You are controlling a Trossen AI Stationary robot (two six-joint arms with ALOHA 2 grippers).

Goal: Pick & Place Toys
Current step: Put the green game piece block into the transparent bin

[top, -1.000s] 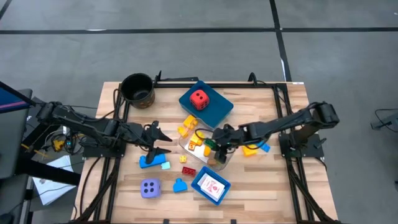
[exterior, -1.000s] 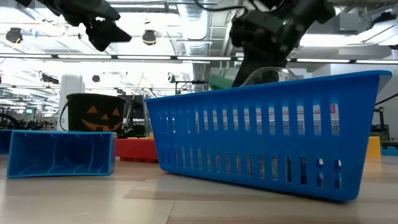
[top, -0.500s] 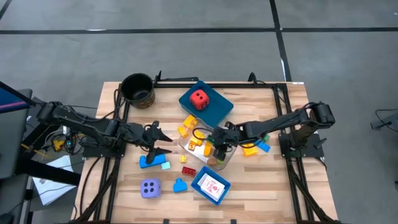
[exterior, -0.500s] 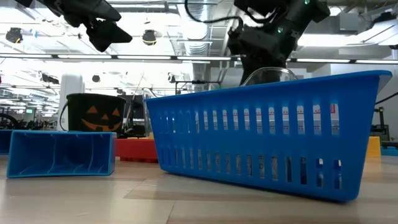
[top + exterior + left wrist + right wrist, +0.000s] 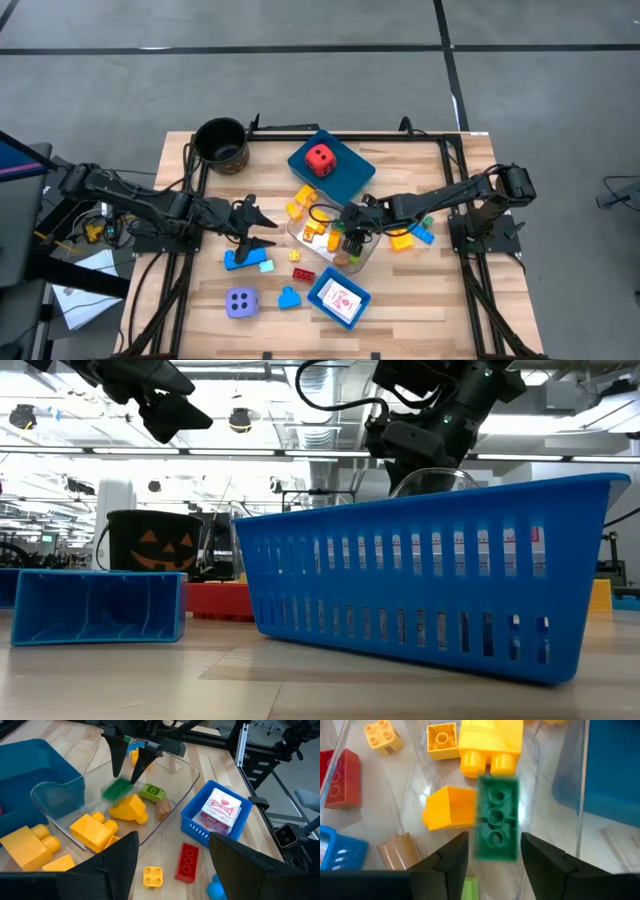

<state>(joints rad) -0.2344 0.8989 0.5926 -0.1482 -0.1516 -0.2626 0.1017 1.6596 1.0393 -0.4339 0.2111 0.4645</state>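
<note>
My right gripper hangs open over a clear tray at mid-table, fingers pointing steeply down. A dark green brick shows blurred just below its fingertips, in the air above the tray floor; the left wrist view shows the green brick clear of my right gripper. Yellow bricks and a light green brick lie in the tray. My left gripper hovers open above the table's left half, over a blue brick.
A red die sits on a blue tray at the far middle, beside a dark pot. A blue basket with cards, a red brick, a lavender die and loose bricks lie around.
My right gripper has tipped further down over the clear tray and let go of the dark green brick, which was under its fingers a second ago and is now dropping toward the tray floor.
</note>
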